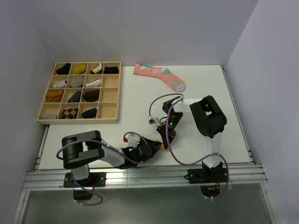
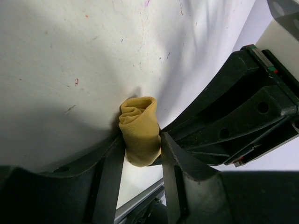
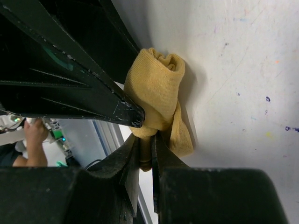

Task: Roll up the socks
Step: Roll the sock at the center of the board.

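A mustard-tan sock (image 2: 138, 123) lies bunched into a loose roll on the white table, near its front edge. My left gripper (image 2: 141, 145) has the roll between its fingers, and both fingers (image 2: 111, 177) touch its sides. My right gripper (image 3: 145, 145) is nearly closed and pinches a fold at the end of the same sock (image 3: 156, 86). In the top view both grippers, left (image 1: 155, 146) and right (image 1: 166, 139), meet over the sock (image 1: 164, 147), which is mostly hidden. One other loose sock of the task shows.
A wooden compartment tray (image 1: 117, 93) with rolled socks stands at the back left. A long pink patterned sock (image 1: 161, 76) lies at the back. The table's front edge and metal rail (image 1: 140, 177) are just in front of the grippers.
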Controlling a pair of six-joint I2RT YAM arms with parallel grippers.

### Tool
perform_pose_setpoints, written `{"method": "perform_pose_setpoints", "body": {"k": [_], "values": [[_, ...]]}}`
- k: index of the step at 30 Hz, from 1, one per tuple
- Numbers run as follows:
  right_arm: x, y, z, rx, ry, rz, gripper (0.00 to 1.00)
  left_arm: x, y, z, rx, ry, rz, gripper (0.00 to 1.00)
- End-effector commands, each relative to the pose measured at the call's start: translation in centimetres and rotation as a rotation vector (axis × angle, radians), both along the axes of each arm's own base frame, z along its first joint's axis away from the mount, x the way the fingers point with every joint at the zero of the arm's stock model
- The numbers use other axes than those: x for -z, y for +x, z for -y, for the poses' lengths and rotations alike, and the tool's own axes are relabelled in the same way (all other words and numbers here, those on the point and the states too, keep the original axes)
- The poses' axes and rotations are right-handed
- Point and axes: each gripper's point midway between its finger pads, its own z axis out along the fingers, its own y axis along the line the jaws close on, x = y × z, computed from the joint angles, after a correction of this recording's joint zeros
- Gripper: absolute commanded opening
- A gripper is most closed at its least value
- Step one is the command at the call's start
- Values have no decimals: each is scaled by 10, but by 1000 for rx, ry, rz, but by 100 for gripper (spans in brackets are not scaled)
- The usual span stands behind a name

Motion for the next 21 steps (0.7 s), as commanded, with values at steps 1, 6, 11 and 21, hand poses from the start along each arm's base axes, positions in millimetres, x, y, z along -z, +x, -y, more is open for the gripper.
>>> {"method": "perform_pose_setpoints", "body": {"k": [1,6,11,21], "values": [[20,-1,20,-75,-94,13,4,32,-2,-14,-77,41,-112,43],[23,5,18,-55,-99,7,4,38,-9,-7,-39,61,-140,41],[22,6,17,-50,-95,11,4,49,-16,-3,-9,93,-180,30],[17,15,18,-16,-109,92,30,59,-14,-8,14,176,-212,0]]}}
